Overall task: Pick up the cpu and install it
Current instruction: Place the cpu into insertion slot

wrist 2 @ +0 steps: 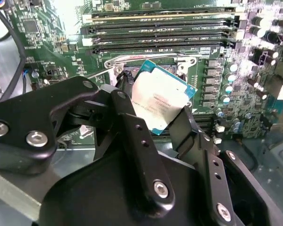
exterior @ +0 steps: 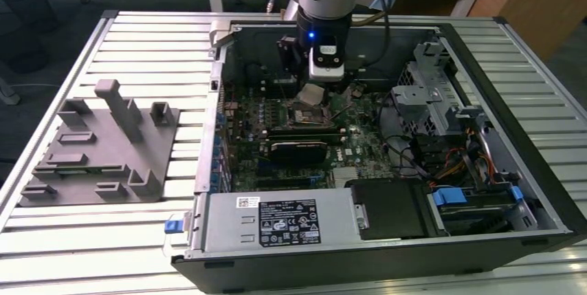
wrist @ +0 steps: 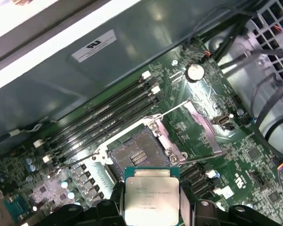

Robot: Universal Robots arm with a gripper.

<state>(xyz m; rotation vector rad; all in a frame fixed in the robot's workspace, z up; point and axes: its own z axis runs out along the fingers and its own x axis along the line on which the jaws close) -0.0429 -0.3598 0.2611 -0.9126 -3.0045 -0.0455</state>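
**Q:** Where is the cpu (wrist 2: 161, 99)?

**A:** Inside the open computer case (exterior: 550, 202). It is clamped between the two black fingers (wrist 2: 134, 134) of the tool (wrist 2: 156, 109), which pinch it by opposite edges. It hangs just above the bare socket (wrist: 139, 157) on the green motherboard (wrist: 254, 155), not touching it. The retaining frame (wrist: 203, 126) is swung open.

**Q:** How will it handle?

**A:** By its look it is light, thin and stiff, but fragile. The smooth metal lid is probably slippery, and the underside and the socket's contacts should not be knocked. The edges, where the fingers now sit, seem the right place to hold it, and modest force should be enough.

**Q:** And its appearance?

**A:** A small square chip with a pale silver lid carrying faint print. A blue-green rim borders the lid, and the chip's corners show past the fingers.
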